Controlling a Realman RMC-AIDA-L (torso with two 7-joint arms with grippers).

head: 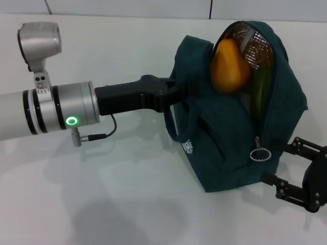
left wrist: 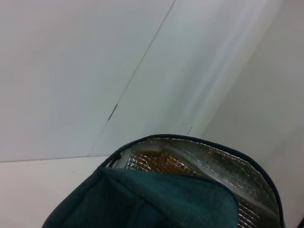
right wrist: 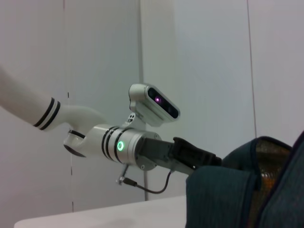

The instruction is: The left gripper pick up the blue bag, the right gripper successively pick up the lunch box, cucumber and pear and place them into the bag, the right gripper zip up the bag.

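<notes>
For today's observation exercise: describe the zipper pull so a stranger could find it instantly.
Find the blue bag on the white table. Follow its open zipper down the front to the zipper pull, a small metal ring hanging near the right gripper: the only shiny metal piece on the dark fabric.

you're looking at a white table (head: 127,204) spreading across the head view, with soft shadows lying on it toward the near edge. behind it a pale wall (head: 127,6) is standing (thin dark seams are running down its panels), showing again in both wrist views (right wrist: 213,57).
</notes>
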